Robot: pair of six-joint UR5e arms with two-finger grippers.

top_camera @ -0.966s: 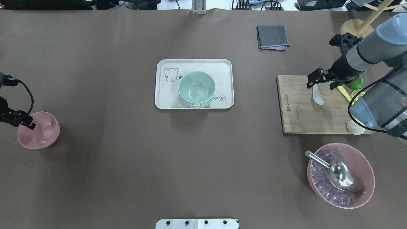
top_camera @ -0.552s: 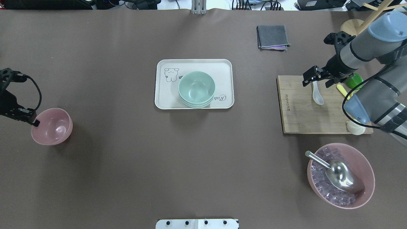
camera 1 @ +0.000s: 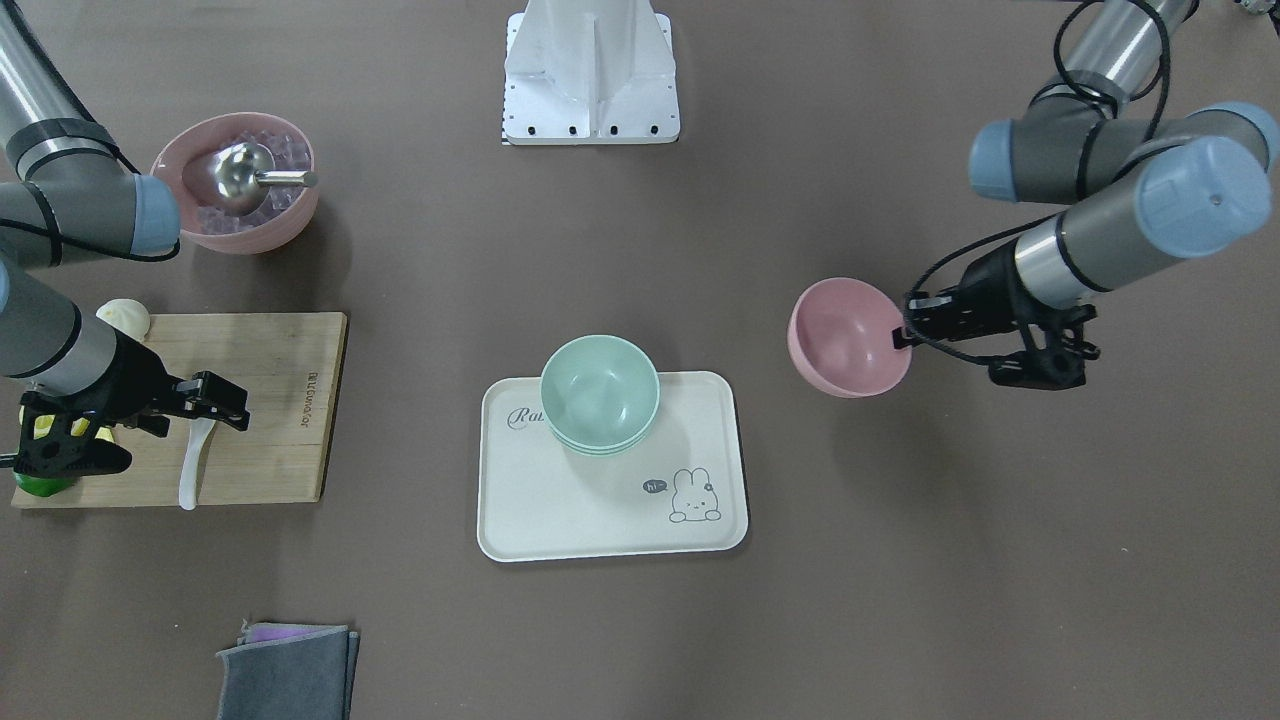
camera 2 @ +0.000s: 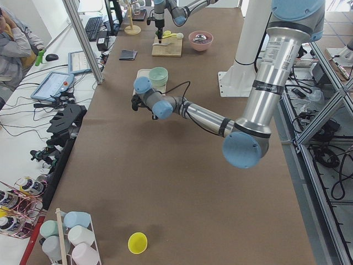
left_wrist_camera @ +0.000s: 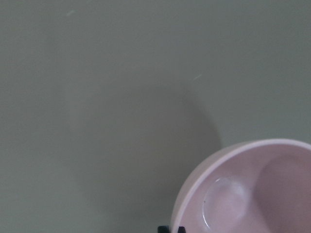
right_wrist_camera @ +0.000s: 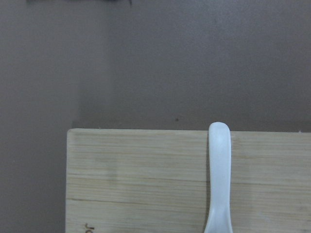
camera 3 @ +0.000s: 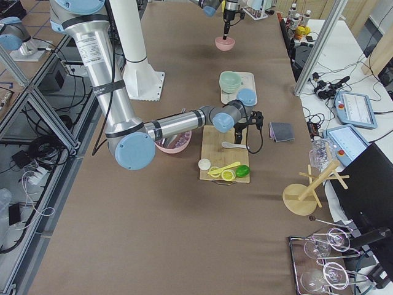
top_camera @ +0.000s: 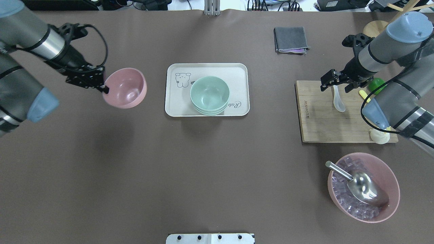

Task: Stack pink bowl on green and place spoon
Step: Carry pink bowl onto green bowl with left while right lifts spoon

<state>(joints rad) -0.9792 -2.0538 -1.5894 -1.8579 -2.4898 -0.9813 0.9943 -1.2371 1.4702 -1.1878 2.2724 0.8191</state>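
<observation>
My left gripper [top_camera: 103,88] is shut on the near rim of the pink bowl [top_camera: 125,87] and holds it tilted in the air, left of the tray [top_camera: 206,69]. The front-facing view shows the same bowl [camera 1: 848,338] and gripper [camera 1: 905,335]. The bowl's rim fills the left wrist view's lower right [left_wrist_camera: 252,194]. A stack of green bowls [top_camera: 209,94] stands on the tray. The white spoon [top_camera: 338,100] lies on the wooden cutting board [top_camera: 322,122]. My right gripper [top_camera: 335,86] is open and straddles the spoon's handle end from above. The spoon also shows in the right wrist view [right_wrist_camera: 218,179].
A large pink bowl of ice cubes [top_camera: 390,200] with a metal scoop [top_camera: 362,186] sits at the near right. A grey folded cloth [top_camera: 291,39] lies at the far side. A green fruit [top_camera: 377,84], yellow pieces and a white bun [top_camera: 379,135] sit at the board's right edge.
My left gripper has lifted the pink bowl from the table's left edge and carried it right and away, close to the tray. My right gripper has shifted slightly over the spoon handle.
</observation>
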